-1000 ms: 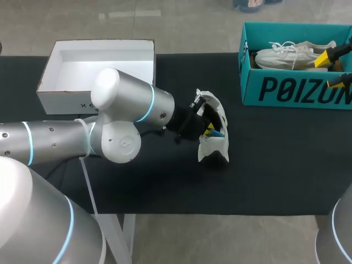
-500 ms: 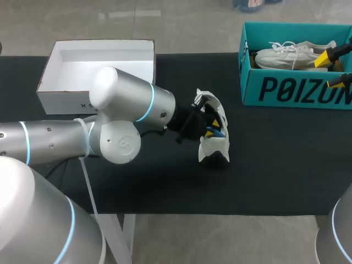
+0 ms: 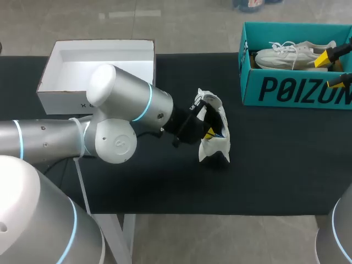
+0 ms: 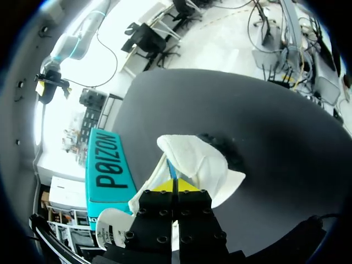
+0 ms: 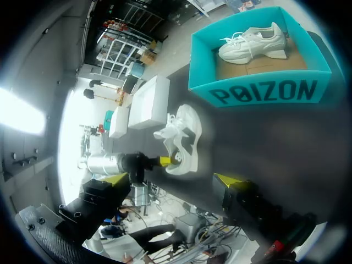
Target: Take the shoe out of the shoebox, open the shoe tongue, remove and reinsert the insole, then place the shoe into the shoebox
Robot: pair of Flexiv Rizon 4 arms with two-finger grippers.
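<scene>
A white shoe [image 3: 214, 140] stands on its side in the middle of the black table [image 3: 275, 165]. My left gripper [image 3: 209, 132] is inside its opening with the yellow tips pressed together, shut. In the left wrist view a thin blue strip [image 4: 171, 170] runs out ahead of the left gripper [image 4: 175, 190] into the shoe [image 4: 201, 162]; whether it is pinched I cannot tell. The teal shoebox [image 3: 245, 71] at the far right holds a second white shoe [image 3: 286, 55]. My right gripper [image 3: 334, 68] hangs open over that box. In the right wrist view the right gripper [image 5: 171, 179] is wide open with nothing between its fingers.
A white open box [image 3: 60, 96] stands at the table's far left, behind my left arm [image 3: 121, 118]. In the right wrist view it [image 5: 149, 102] lies beyond the shoe [image 5: 184, 135], with the teal shoebox [image 5: 264, 91] to the side.
My left arm has drawn back slightly to the left. The blue strip seen by the yellow tips earlier is now mostly hidden in the shoe. The right arm has not moved.
</scene>
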